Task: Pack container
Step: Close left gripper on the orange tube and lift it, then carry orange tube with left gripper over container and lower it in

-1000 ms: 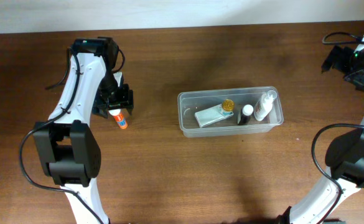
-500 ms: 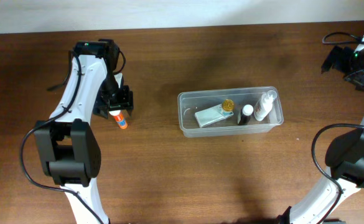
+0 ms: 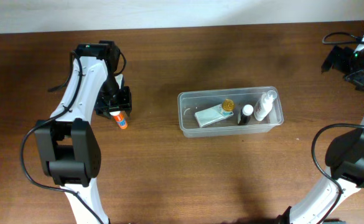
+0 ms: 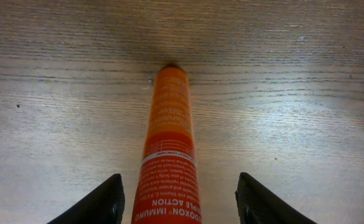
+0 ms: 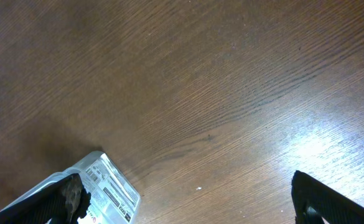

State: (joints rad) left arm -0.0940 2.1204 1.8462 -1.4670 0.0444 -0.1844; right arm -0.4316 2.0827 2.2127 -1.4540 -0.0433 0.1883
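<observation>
The clear container (image 3: 183, 116) sits at mid-table. It holds a flat grey packet (image 3: 210, 116), a gold-capped item (image 3: 228, 105), a dark bottle with a white cap (image 3: 246, 113) and a white spray bottle (image 3: 264, 106). An orange tube (image 3: 121, 121) stands upright on the table to the left. My left gripper (image 3: 114, 107) is open around its top end. In the left wrist view the tube (image 4: 169, 137) stands between the fingers (image 4: 98, 205) of the left gripper (image 4: 178, 208), with gaps on both sides. My right gripper (image 3: 350, 62) is open and empty at the far right.
The table is brown wood. In the right wrist view the open right gripper (image 5: 191, 205) hangs over bare wood, and a clear plastic corner with a printed label (image 5: 107, 183) shows beside its left finger. A black cable (image 3: 340, 37) lies at the back right.
My left arm has shifted very slightly over the orange tube. The tube, the container and the right arm have not moved.
</observation>
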